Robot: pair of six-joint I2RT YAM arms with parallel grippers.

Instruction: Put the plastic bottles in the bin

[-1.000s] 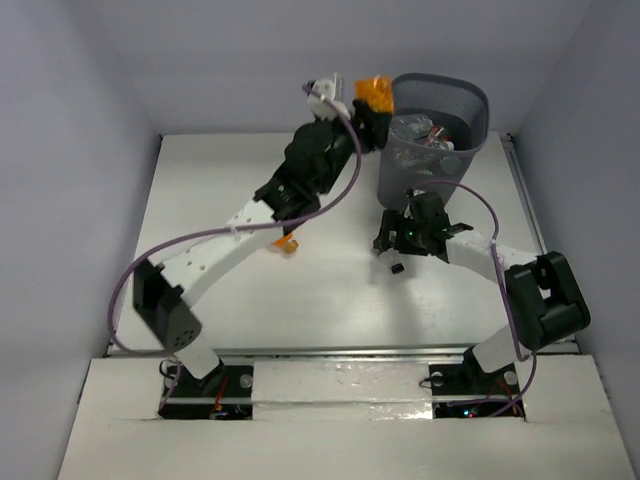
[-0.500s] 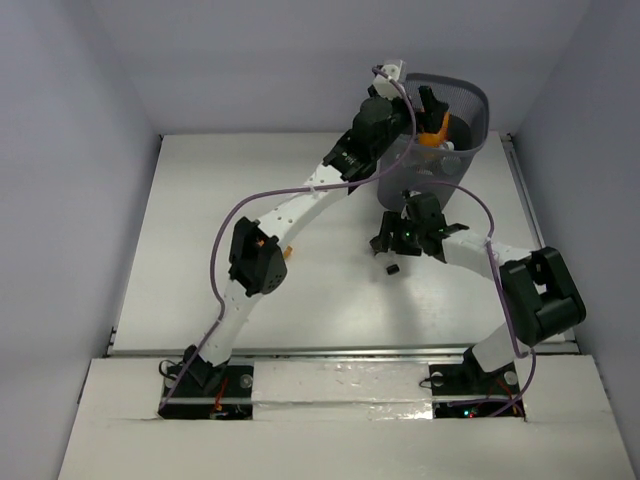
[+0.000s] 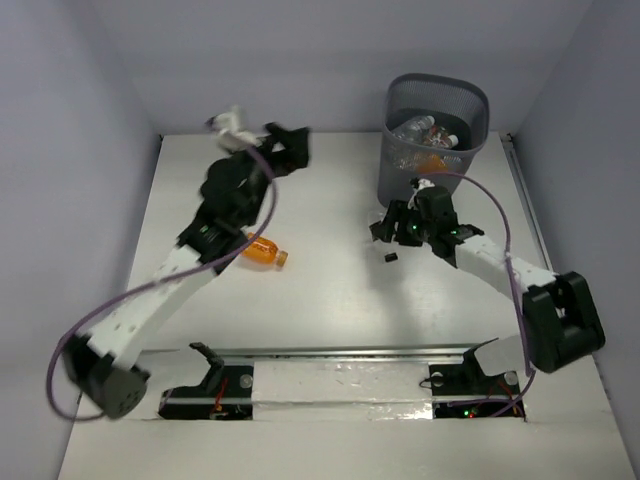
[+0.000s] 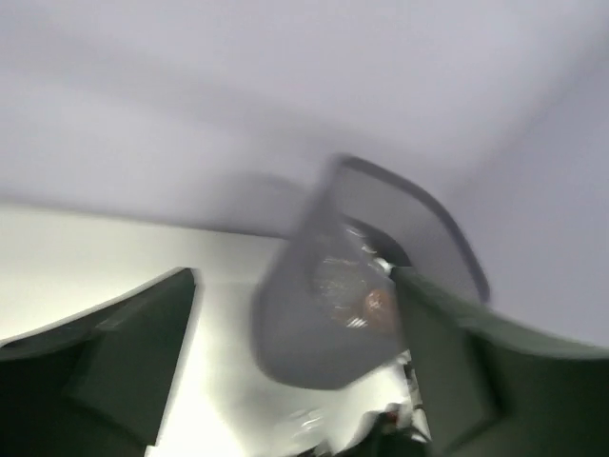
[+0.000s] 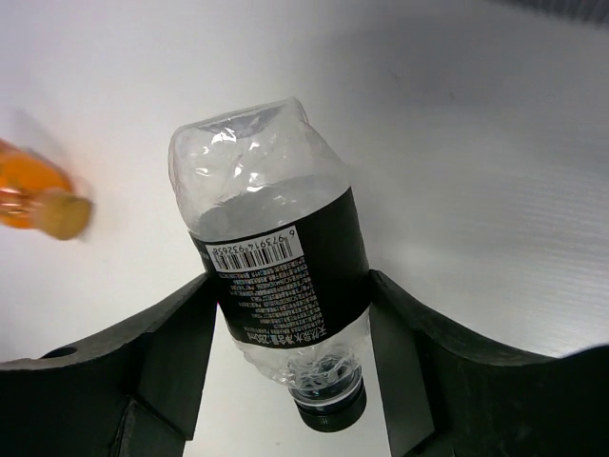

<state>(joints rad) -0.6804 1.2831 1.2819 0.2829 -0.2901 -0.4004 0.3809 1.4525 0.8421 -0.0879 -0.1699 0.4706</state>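
Black-labelled bottle (image 5: 276, 276), gripped by right tool (image 5: 290, 286), lies between bin (image 3: 400, 165) and orange bottle (image 3: 260, 250).

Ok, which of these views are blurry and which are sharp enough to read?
Left wrist view: heavily motion-smeared, the bin and both fingers soft-edged. Right wrist view: crisp on the black-labelled bottle, barcode lines visible, but the orange bottle at the left edge is blurred. Top external view: mostly sharp, with smear along the whole left arm.
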